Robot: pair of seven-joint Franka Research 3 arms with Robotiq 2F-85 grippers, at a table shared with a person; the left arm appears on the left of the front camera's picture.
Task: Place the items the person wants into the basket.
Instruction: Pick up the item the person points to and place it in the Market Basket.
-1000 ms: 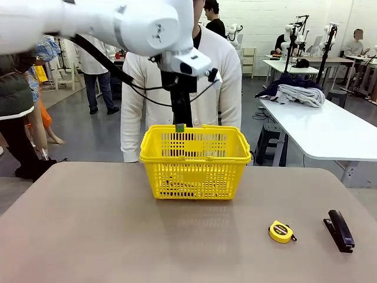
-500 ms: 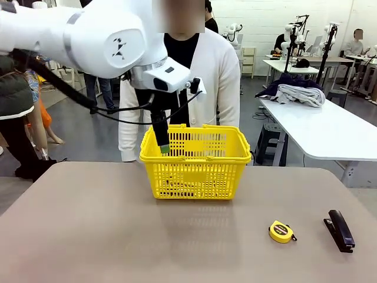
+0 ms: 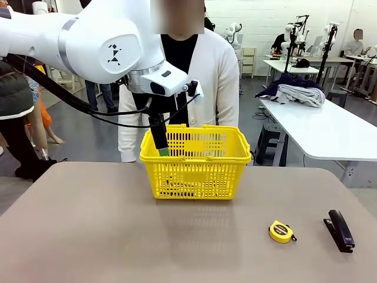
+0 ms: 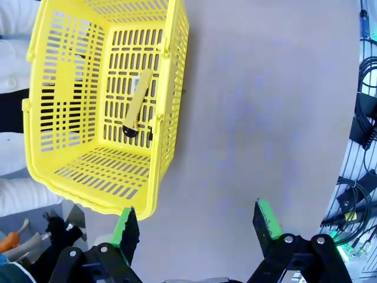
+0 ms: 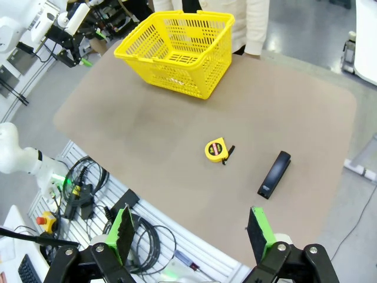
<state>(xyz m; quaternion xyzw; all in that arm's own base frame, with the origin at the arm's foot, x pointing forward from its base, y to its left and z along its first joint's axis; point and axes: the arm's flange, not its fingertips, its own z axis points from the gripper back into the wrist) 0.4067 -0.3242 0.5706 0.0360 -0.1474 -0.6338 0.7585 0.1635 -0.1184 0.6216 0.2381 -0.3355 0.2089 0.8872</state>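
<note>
The yellow basket (image 3: pixel 194 162) stands at the table's far middle, in front of the person (image 3: pixel 221 76) in a white cardigan. On the basket's floor (image 4: pixel 88 88) lies the slim yellow utility knife (image 4: pixel 136 105), its black end toward the left wall. The pen and the marker are hidden from me. My left gripper (image 3: pixel 162 150) hangs over the basket's left rim. In the wrist view the left gripper (image 4: pixel 195 224) is open and holds nothing, with bare table beneath it. High above the table's near side, my right gripper (image 5: pixel 191 233) is open and holds nothing.
A round yellow tape measure (image 3: pixel 281 231) and a black stapler (image 3: pixel 340 230) lie at the table's front right, also seen as the tape measure (image 5: pixel 217 150) and stapler (image 5: pixel 274 174). The basket (image 5: pixel 177 53) is far from my right gripper. Cables run along the table's near edge.
My left arm has swung left and a little down, from above the basket's back rim to over its left rim. Basket, tape measure and stapler have not moved.
</note>
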